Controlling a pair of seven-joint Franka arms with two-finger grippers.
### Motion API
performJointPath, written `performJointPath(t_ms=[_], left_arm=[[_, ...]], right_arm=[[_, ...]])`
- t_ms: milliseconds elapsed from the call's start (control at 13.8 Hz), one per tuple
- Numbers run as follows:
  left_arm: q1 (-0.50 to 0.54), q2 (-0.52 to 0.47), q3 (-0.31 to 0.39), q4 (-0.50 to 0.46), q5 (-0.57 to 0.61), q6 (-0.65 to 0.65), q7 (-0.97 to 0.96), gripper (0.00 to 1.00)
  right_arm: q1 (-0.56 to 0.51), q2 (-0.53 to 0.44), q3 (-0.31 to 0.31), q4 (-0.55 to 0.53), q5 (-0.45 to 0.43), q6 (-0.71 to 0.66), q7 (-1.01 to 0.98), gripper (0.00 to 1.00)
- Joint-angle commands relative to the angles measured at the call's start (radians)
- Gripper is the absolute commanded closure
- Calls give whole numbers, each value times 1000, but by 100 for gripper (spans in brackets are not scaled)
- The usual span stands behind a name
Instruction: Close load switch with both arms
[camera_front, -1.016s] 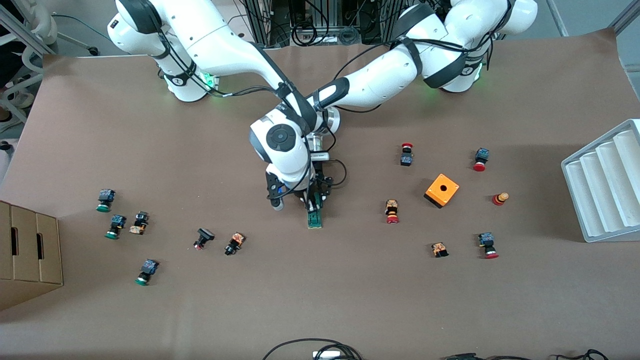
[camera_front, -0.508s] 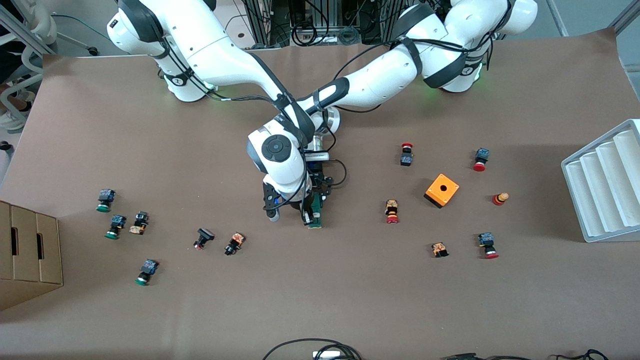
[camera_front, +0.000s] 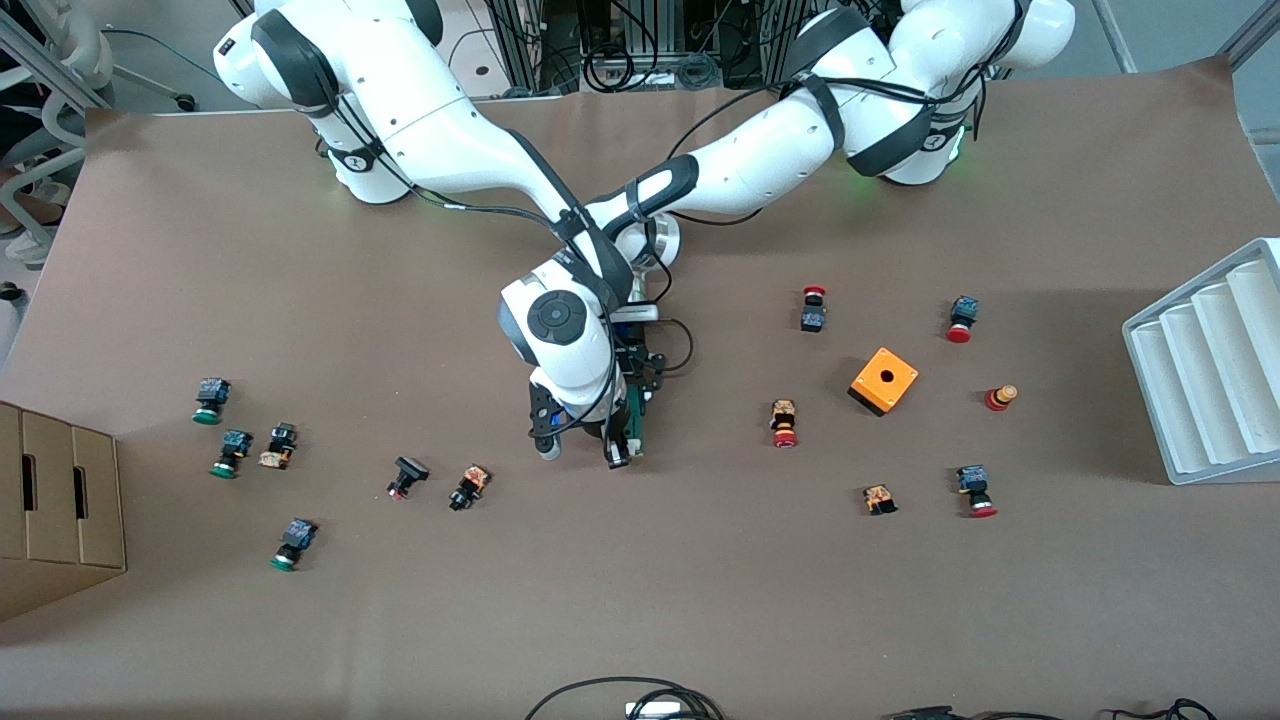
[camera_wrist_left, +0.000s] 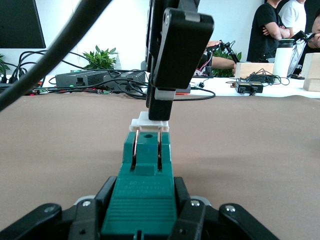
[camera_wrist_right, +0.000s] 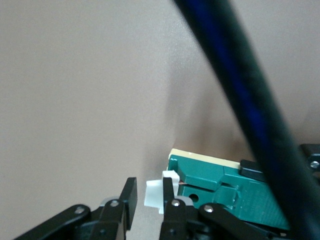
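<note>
Two arms meet near the middle of the table (camera_front: 700, 600), both on the load switch (camera_front: 636, 418), which lies well away from every edge. The left gripper (camera_wrist_left: 145, 225) has its fingers shut on the green body of the load switch, one finger on each long side. The right gripper (camera_front: 612, 452) comes down from above at the end of the switch nearest the front camera, and its fingers are part open, with one against the white sliding block (camera_wrist_right: 154, 195). In the left wrist view the block (camera_wrist_left: 148, 124) sits at the tip of the green bar, with one of the right gripper's black fingers (camera_wrist_left: 172, 65) standing upright on it. Two copper-coloured blades (camera_wrist_left: 135, 152) run from the block into the green body.

Toward the left arm's end of the table sits an orange box (camera_front: 884, 380) with a hole in its top, with several red-capped push buttons (camera_front: 784, 424) scattered around it. A white ridged tray (camera_front: 1205, 370) lies at that end's edge. Toward the right arm's end, a group of green-capped push buttons (camera_front: 209, 400) lies on the brown surface, and a cardboard box (camera_front: 55, 505) stands at that edge.
</note>
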Motion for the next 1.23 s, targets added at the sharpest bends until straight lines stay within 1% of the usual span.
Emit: performJointPath(t_ms=[0,290,508,580,653,726,798,871,943,1016,1088,1161], left_arm=[[-2,22,2,30,27,0,9,51],[-2,22,2,30,27,0,8,51],[-2,24,2,30,27,0,8,51],[-2,24,2,30,27,0,8,51],[-2,24,2,30,27,0,8,51],[-2,22,2,30,27,0,8,51],[-2,24,2,30,27,0,8,51],[-2,24,2,30,27,0,8,51],[-2,24,2,30,27,0,8,51],[-2,24,2,30,27,0,8,51],[-2,22,2,30,27,0,9,50],[-2,22,2,30,24,3,8,44]], right_arm=[[-5,44,2,44,-27,14,31,72],[-5,61,2,44,-29,16,28,72],[-12,33,2,44,-27,0,22,70],[-27,13,4,44,-24,-15,22,60],[-42,-14,7,46,-23,-38,19,51],[-62,-43,13,46,-18,-58,17,47],[-76,-73,13,44,-15,-81,11,39],[-91,-103,14,44,-14,-114,-7,37],[-100,-132,14,44,-9,-153,-47,27],[-110,-162,13,44,11,-200,-99,27],[-113,-191,11,44,38,-261,-169,20],[-114,-220,5,44,63,-329,-231,17]])
